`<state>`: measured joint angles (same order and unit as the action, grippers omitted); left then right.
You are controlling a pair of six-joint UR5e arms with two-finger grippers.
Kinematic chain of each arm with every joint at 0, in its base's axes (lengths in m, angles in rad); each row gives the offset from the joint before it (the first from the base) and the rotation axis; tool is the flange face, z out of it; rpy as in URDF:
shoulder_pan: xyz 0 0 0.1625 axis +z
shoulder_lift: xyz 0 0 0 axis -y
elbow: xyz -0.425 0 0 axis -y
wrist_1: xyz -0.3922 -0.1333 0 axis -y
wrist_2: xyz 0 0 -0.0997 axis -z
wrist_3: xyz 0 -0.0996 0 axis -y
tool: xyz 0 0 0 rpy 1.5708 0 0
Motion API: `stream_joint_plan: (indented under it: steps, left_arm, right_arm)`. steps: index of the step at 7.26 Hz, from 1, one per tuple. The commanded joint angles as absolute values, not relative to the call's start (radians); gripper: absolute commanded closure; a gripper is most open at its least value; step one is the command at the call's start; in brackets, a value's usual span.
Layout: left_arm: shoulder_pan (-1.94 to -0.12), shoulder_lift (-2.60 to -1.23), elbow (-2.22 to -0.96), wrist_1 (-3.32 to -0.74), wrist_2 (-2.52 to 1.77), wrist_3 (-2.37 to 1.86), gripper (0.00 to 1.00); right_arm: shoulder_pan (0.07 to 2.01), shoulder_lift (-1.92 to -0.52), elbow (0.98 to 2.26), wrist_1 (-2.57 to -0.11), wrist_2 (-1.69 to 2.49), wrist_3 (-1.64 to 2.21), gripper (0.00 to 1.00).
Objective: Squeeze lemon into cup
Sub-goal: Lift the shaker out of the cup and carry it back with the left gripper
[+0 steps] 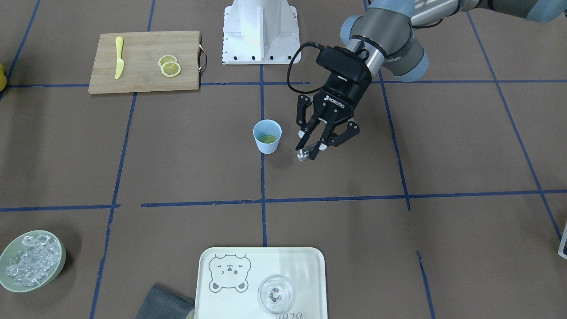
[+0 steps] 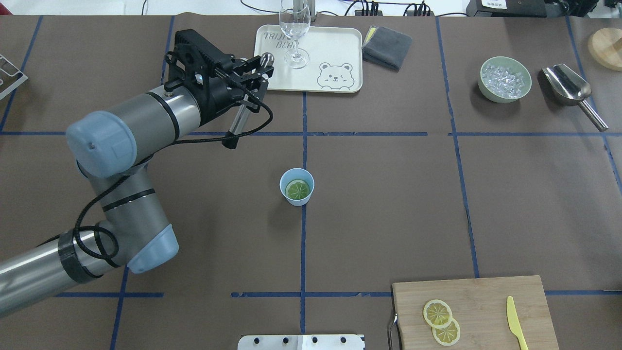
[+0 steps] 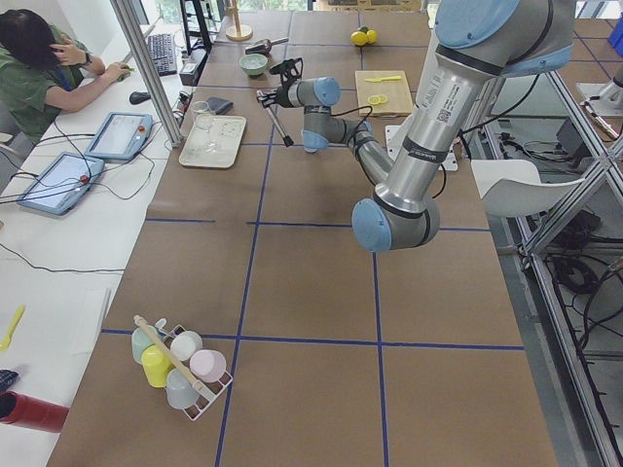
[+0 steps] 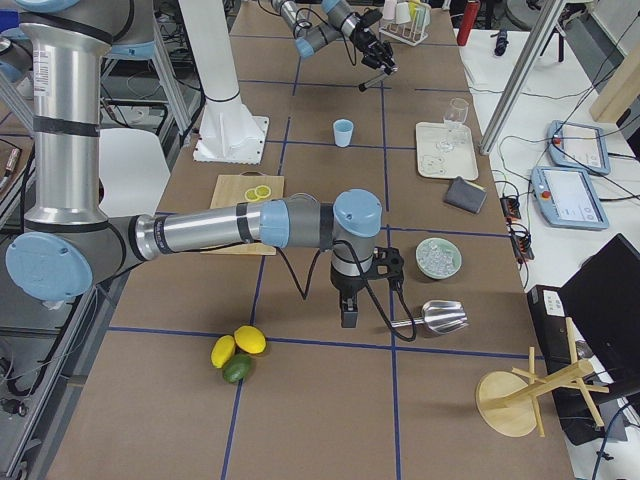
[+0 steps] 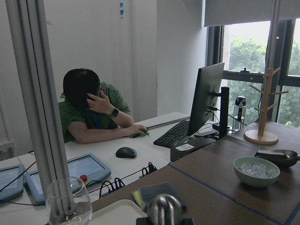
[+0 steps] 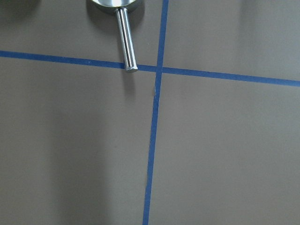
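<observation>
Nearest the lens in the front-facing view sits the tray (image 1: 310,266) with the clear glass (image 1: 275,293), at the operators' edge of the worktop. Mid-worktop stands the cup (image 1: 267,149), upright, with the lemon (image 1: 268,139) lying flat inside it. To its side and raised, the left gripper (image 1: 312,148) has its fingers pressed onto a metal muddler (image 1: 302,154), seen end-on.

From overhead I see that muddler slanting, its dark tip toward the cup but apart from it, with the gripper showing up by the tray's corner. Two spare slices (image 2: 437,313) rest on the cutting board (image 2: 486,301) at the worktop's near right corner.

Exterior left shows the tool held off the surface. Exterior right shows the right gripper (image 4: 348,318) pointing down near the ice scoop (image 4: 440,317); I cannot tell whether it is spread or pressed together.

Left wrist view gives me only the muddler's knob, the glass and the room. Right wrist view shows the scoop handle and tape, no fingers.

I judge the slice is placed and pressing is over; putting the muddler away is the step in hand. Next I need the muddler carried away from the cup, then set down and released without tipping the light cup.
</observation>
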<state>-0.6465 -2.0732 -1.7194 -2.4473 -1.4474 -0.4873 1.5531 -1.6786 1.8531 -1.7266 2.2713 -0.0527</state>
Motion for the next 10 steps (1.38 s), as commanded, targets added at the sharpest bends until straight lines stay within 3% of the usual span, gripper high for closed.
stream_joint_plan:
  steps: [1, 5, 10]
  left_arm:
    - [-0.747, -2.046, -1.732, -2.1, -1.639, -0.447, 1.0]
    - [-0.781, -1.961, -1.726, -1.667, -1.647, -0.394, 1.0]
    - [-0.795, -1.796, -1.727, -1.699, -1.797, -0.693, 1.0]
  right_arm:
    - [1.552, -1.72, 1.85, -1.667, 2.315, -0.048, 0.0]
    - [1.552, -1.72, 1.85, -1.666, 2.315, -0.049, 0.0]
    - [1.552, -1.707, 1.85, -1.664, 2.313, -0.051, 0.0]
